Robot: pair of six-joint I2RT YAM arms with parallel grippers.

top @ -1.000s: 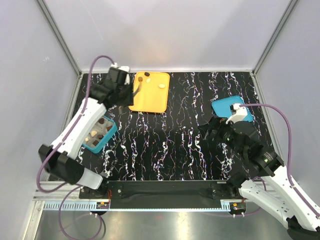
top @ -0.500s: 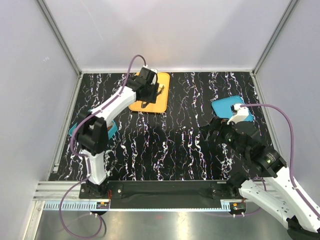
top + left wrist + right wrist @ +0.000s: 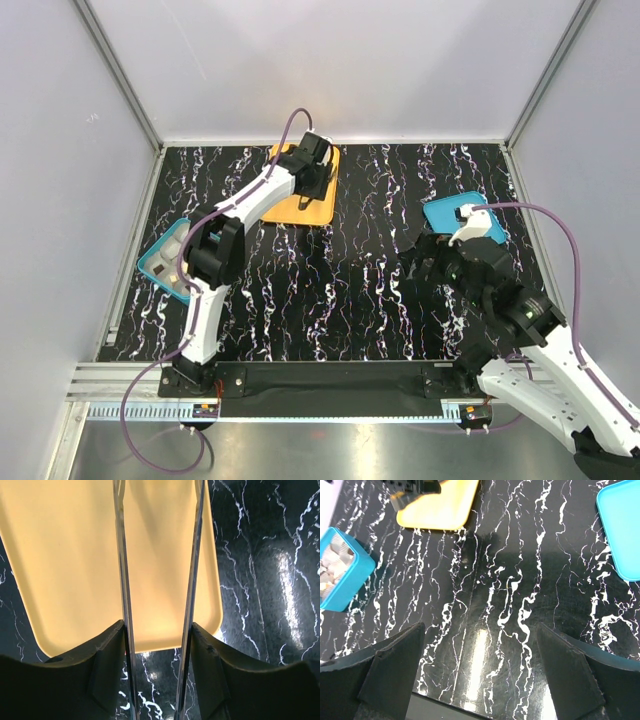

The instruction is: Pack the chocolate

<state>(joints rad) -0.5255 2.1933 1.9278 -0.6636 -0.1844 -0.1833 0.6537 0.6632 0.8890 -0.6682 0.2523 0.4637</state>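
Note:
My left gripper (image 3: 318, 176) hangs over the right part of the flat orange tray (image 3: 297, 208). In the left wrist view two long thin metal blades (image 3: 121, 555) stand apart over the bare tray (image 3: 65, 570), and the left gripper (image 3: 157, 555), half open, holds them between its fingers. No chocolate shows on the visible part of the tray; my arm hides much of it from above. A few chocolate pieces (image 3: 326, 574) lie in the teal compartmented box (image 3: 160, 262) at the left. My right gripper (image 3: 425, 262) hovers wide open over the black mat, empty (image 3: 480, 650).
A flat teal lid (image 3: 452, 212) lies at the right, just behind my right arm, and shows at the right wrist view's upper right (image 3: 620, 525). The left arm's elbow (image 3: 212, 250) overlaps the teal box. Grey walls close in the black marbled mat (image 3: 340, 290).
My left arm shifted right along the orange tray. The right arm has barely moved.

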